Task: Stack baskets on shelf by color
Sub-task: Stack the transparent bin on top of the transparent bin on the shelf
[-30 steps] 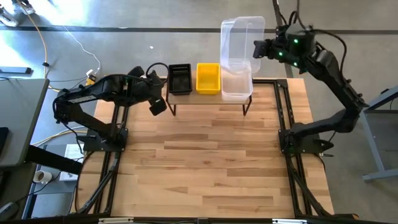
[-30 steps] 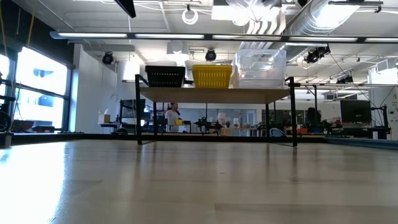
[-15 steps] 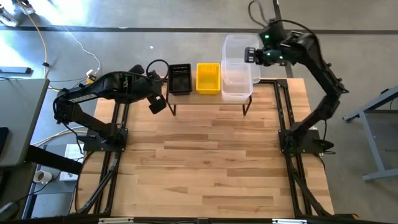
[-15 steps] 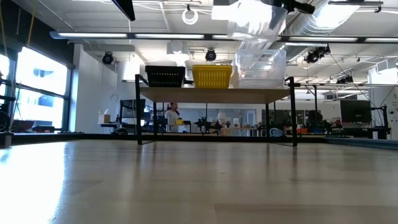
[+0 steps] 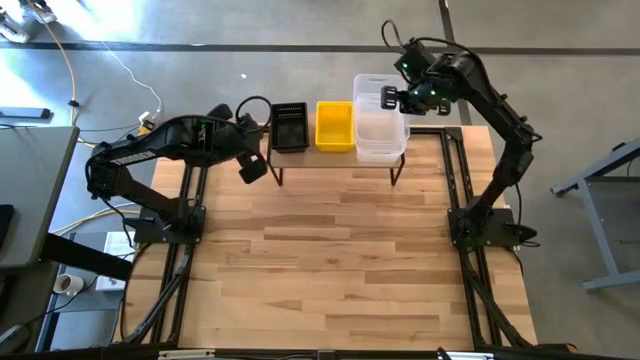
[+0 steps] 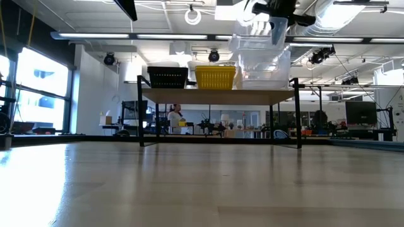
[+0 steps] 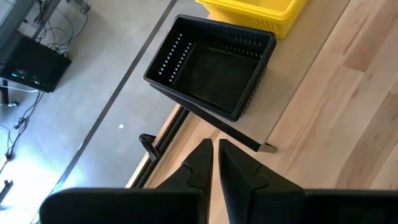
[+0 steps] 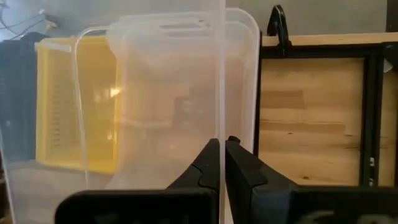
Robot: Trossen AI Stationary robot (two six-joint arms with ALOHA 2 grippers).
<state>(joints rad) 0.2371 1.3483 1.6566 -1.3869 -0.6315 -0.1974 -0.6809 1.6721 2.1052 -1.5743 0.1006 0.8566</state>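
My right pincer pinches a clear basket above the clear stack (black and yellow look shelved); left pincer waits, pressed together.

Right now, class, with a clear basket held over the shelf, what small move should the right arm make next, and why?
Probably lower it straight down, then let go. The right gripper is shut on the rim of a clear basket that hangs just above the clear stack on the shelf, roughly lined up with it but not yet nested. The black basket and yellow basket already sit alongside.
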